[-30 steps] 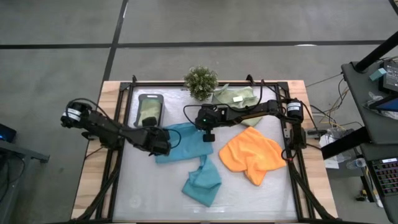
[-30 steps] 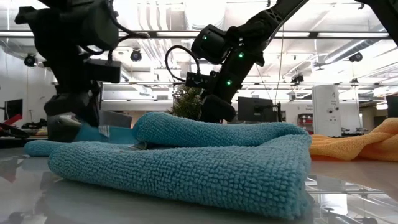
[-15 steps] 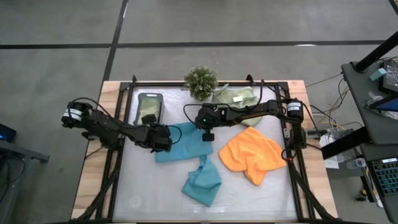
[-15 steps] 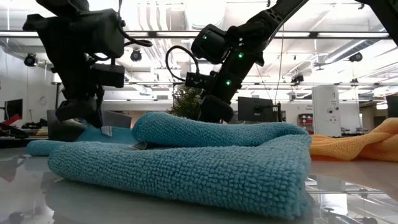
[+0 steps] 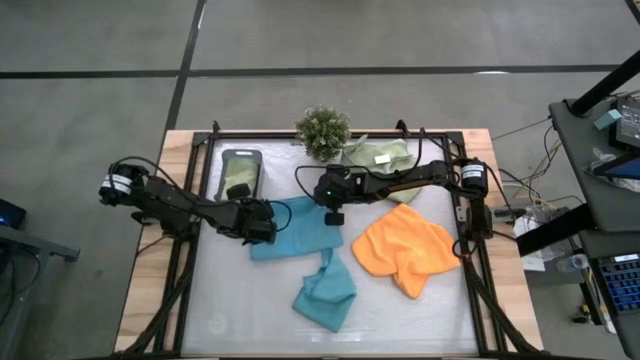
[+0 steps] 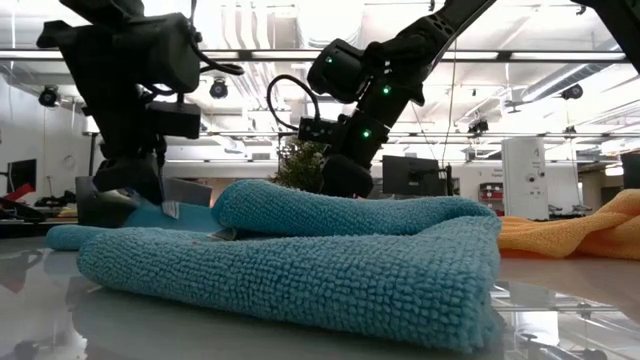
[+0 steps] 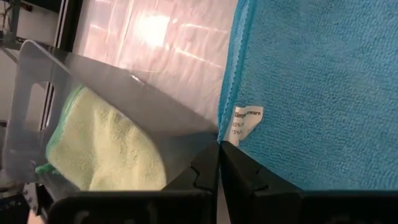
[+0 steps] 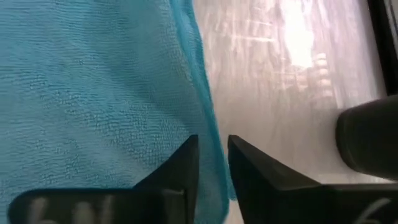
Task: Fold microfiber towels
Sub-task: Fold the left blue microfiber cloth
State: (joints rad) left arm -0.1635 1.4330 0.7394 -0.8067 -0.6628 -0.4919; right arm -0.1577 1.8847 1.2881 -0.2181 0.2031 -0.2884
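Observation:
A teal microfiber towel [image 5: 297, 230] lies spread on the table's middle. My left gripper [image 5: 264, 224] is shut at its left edge, beside a small white tag [image 7: 247, 118]. My right gripper [image 5: 335, 216] stands at the towel's far right corner, its fingers a little apart with the hem [image 8: 208, 134] running between them. A second teal towel [image 5: 325, 292] lies bunched nearer the front. An orange towel [image 5: 405, 250] lies crumpled at the right. A sage-green towel [image 5: 378, 156] lies at the far edge. My left gripper pinches the teal towel's left hem [image 7: 225, 127] between its two fingertips, right beside the tag. The fingers come slanting down from the table's left. The towel's left edge is raised off the table. My right gripper's fingers flank the hem; whether they touch it I cannot tell.
A dark grey tray [image 5: 240, 160] at the far left holds a pale green cloth [image 7: 106, 146], close behind my left gripper. A small bushy plant [image 5: 323, 130] stands at the far edge. Bare table shows at the front left.
My left gripper has rolled a little at the towel's left edge without leaving its place. The towels lie as before.

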